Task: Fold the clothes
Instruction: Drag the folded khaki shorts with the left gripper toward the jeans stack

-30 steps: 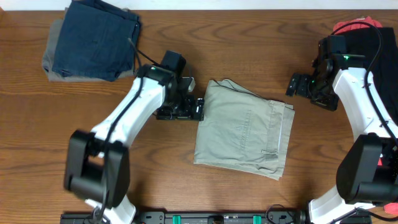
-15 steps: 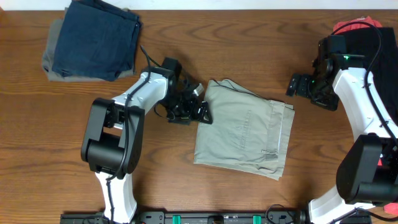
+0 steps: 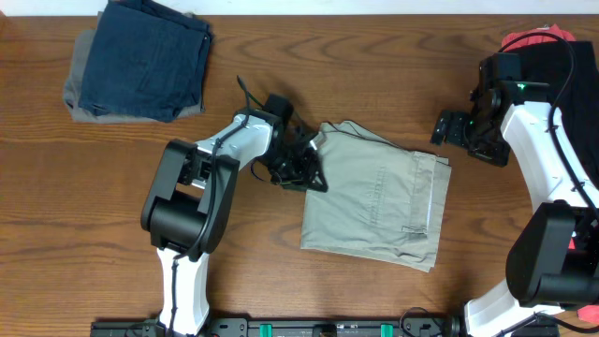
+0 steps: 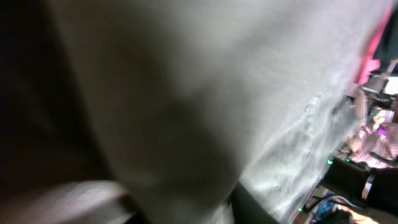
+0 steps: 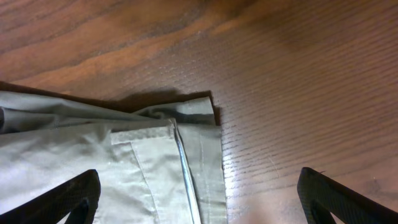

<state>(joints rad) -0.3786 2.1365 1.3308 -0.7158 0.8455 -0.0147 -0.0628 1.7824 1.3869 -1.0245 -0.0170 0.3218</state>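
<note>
The khaki shorts [image 3: 374, 197] lie folded in the middle of the table. My left gripper [image 3: 307, 168] is tilted down at their left edge, and blurred khaki cloth [image 4: 205, 93] fills the left wrist view right up to the jaws; it looks shut on that edge. Above the table, just off the shorts' upper right corner, my right gripper [image 3: 449, 128] stands open. In the right wrist view its dark fingertips [image 5: 62, 199] frame the waistband corner [image 5: 180, 134] with nothing between them.
A folded navy piece [image 3: 145, 56] rests on a grey piece [image 3: 80, 92] at the back left. Red and black cloth [image 3: 543, 39] lies at the back right behind the right arm. Bare wood [image 3: 94, 234] surrounds the shorts.
My left gripper swung right into the shorts' left edge and closed from wide open. The shorts slid slightly right. The right arm has not moved.
</note>
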